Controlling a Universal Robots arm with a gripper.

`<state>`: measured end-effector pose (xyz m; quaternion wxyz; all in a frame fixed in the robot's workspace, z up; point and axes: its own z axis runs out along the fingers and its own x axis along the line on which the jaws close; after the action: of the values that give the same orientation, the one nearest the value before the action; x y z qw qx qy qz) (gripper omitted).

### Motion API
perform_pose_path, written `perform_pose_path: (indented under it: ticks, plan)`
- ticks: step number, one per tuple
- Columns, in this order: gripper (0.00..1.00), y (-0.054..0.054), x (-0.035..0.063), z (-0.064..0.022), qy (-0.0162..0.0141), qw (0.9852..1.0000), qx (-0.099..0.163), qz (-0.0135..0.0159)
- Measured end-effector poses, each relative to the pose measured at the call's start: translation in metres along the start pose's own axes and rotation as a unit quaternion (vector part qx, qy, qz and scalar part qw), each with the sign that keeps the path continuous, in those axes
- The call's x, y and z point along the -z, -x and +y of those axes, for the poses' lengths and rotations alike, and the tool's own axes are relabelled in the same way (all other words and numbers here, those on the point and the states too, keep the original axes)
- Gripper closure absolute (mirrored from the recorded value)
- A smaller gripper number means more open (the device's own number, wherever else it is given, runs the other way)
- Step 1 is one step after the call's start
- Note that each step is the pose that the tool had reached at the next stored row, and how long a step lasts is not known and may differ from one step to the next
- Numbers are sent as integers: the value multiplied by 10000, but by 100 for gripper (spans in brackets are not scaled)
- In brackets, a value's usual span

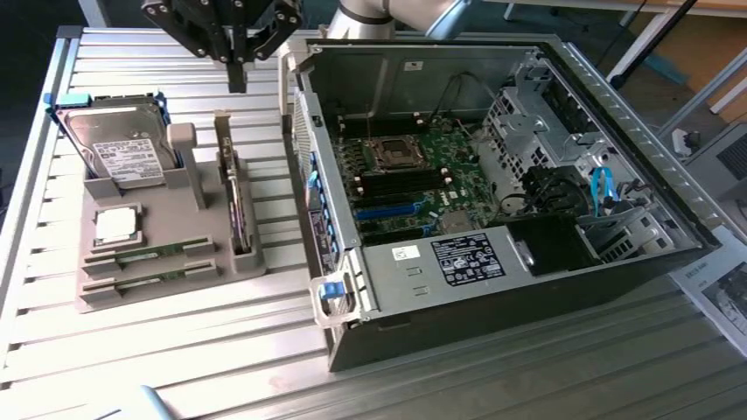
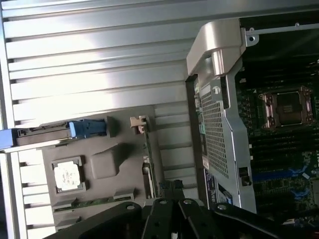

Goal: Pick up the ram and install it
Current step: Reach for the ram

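Note:
Two ram sticks (image 1: pixel 150 255) (image 1: pixel 152 279) lie side by side in slots at the front of a grey holder (image 1: pixel 192 219) on the table; the wrist view catches one ram stick (image 2: pixel 94 203) too. My gripper (image 1: pixel 237 83) hangs high above the holder's back end, over the upright expansion card (image 1: pixel 233 201). Its fingers are shut with nothing between them. In the wrist view the gripper (image 2: pixel 172 188) shows as dark closed fingertips over the card's edge (image 2: pixel 147 164).
The holder also carries a hard drive (image 1: pixel 122 153) in a blue frame and a square silver processor (image 1: pixel 117 226). On the exterior view's right lies the open computer case (image 1: pixel 467 262), its motherboard (image 1: pixel 421 175) exposed. The slatted metal table (image 1: pixel 175 367) lies under everything.

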<state>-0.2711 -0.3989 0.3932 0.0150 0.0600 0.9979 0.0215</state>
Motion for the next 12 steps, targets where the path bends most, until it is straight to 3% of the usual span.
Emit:
perform_pose_path:
  ticks: [12]
  plan:
    - [89, -660, 22, -79, 0, 10000, -16, -3]
